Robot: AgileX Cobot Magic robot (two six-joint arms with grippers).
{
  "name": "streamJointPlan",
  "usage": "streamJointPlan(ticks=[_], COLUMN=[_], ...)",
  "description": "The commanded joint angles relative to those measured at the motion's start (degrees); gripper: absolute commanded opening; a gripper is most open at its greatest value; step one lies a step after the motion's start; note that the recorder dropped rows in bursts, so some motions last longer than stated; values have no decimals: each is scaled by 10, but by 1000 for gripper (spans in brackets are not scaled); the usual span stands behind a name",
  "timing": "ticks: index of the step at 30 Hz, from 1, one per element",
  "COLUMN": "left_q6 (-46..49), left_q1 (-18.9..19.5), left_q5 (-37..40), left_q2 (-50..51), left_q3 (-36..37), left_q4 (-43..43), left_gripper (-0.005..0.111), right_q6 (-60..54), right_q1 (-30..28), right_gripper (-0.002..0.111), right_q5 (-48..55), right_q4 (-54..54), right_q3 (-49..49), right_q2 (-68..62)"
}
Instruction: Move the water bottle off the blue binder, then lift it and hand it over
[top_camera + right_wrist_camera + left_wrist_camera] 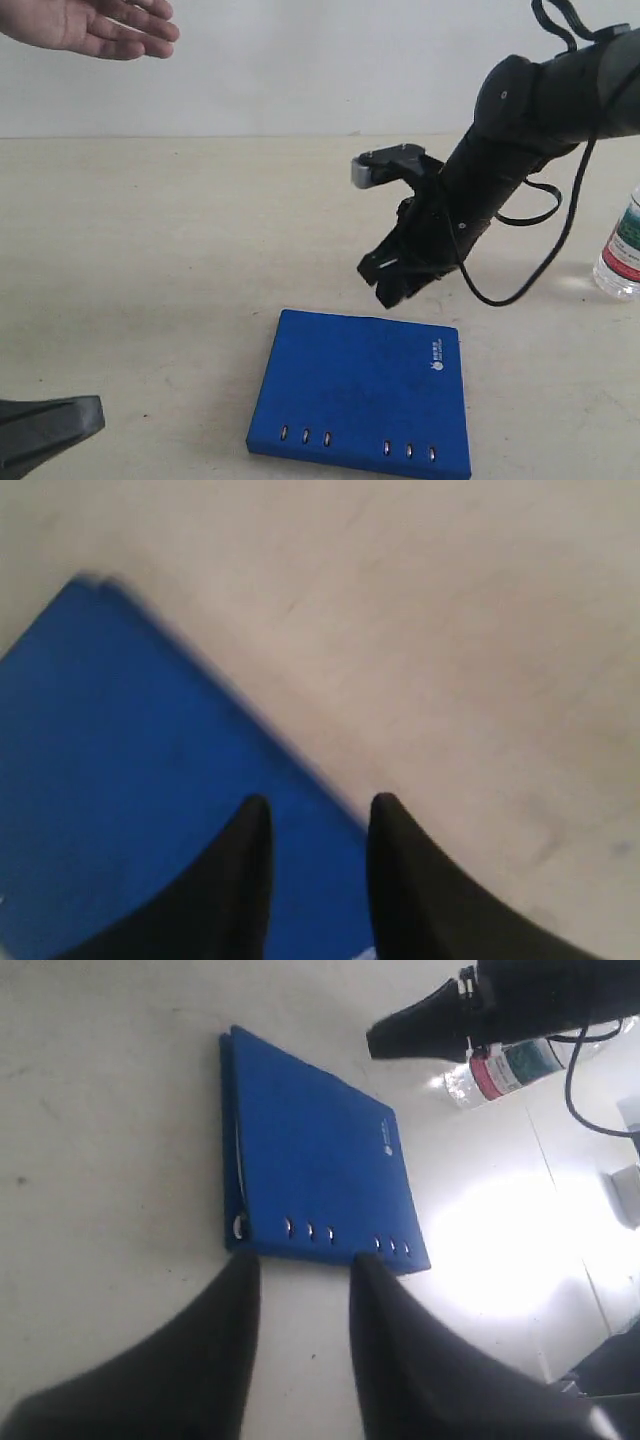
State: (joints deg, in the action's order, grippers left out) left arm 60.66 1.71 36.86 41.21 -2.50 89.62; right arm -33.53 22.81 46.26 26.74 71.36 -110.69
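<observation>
The blue binder [365, 390] lies flat and closed on the table near the front, also seen in the left wrist view [310, 1175] and the right wrist view [130, 770]. The water bottle [624, 250] stands on the table at the far right edge, off the binder; its label shows in the left wrist view [510, 1068]. My right gripper [385, 278] hangs open just above the binder's far edge, holding nothing [318, 815]. My left gripper [95, 412] hangs above the table at the front left, open and empty [303, 1272], a short way from the binder's holed edge.
A person's open hand [95, 25] reaches in at the top left, palm up. The table [180, 250] is pale beige. The right arm's black cable [560, 240] loops down beside the arm toward the bottle.
</observation>
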Motion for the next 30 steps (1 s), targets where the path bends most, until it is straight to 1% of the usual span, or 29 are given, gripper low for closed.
streamJointPlan(ticks=[1,2,4,5,6,9,11,13,17,22,25,27,29,30], left_q6=[58,60,60,60,62,62,62,62,62,62,62,62,62,62], left_q1=[-3,-3,-3,-3,-3,-3,-3,-3,-3,-3,-3,-3,-3,-3], left_q5=[-11,-11,-11,-11,-13,-25,-34,-42,-45,-49,-58,-58,-58,-58], left_q2=[42,51,61,65,67,65,65,65,65,65,65,65,65,65], left_q3=[-46,-51,-55,-55,-55,-55,-55,-55,-55,-55,-55,-55,-55,-55], left_q4=[0,0,4,8,11,14,14,14,14,14,14,15,15,15], left_gripper=[11,5,5,5,5,5,5,5,5,5,5,5,5,5], right_q6=[-148,-153,-165,-170,-173,-166,-158,-158,-142,-61,9,109,266,354], right_q1=[31,51,103,128,165,243,278,299,303,303,303,301,287,275], right_gripper=[6,1,0,0,0,0,0,0,0,0,0,0,0,0], right_q5=[215,215,208,203,196,161,134,104,65,20,-57,-124,-175,-181], right_q4=[74,90,98,87,70,4,-11,-10,-29,-156,-257,-368,-500,-557], right_q3=[20,20,20,20,20,20,20,20,20,20,20,20,22,27], right_q2=[8,8,8,8,8,8,2,-8,-39,-78,-86,-87,-87,-87])
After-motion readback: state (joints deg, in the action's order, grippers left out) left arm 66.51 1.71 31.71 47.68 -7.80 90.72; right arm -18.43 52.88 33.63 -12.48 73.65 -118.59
